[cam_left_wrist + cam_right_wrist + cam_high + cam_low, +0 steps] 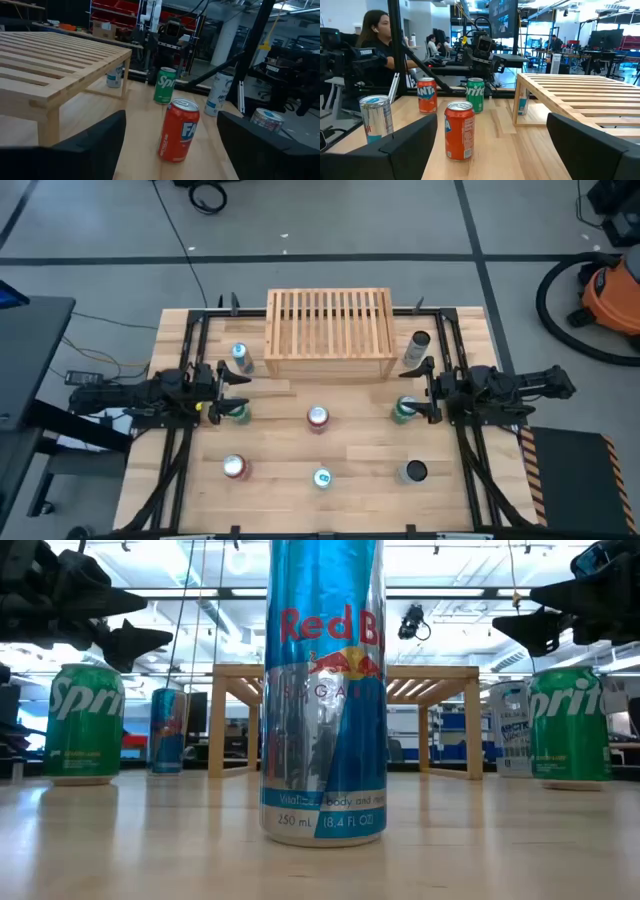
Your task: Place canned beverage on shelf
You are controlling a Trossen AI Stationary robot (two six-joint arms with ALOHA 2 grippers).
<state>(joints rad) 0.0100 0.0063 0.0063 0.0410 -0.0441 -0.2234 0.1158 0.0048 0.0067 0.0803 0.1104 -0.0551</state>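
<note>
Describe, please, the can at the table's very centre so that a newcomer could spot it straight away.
Start at the wooden shelf at the table's far edge. Directly in front of its middle, between two green cans, stands the orange can. It is the only orange can in that row.

You have eight cans on the table, counted from the high view: two green Sprite cans point(236, 413) point(404, 411), two orange Fanta cans point(318, 418) point(235, 468), two slim blue-and-silver cans point(241, 357) point(322, 478), and two more cans at three o'clock point(416, 348) point(414, 472) — so eight in all. You have one wooden shelf point(329, 332) at twelve o'clock.
</note>
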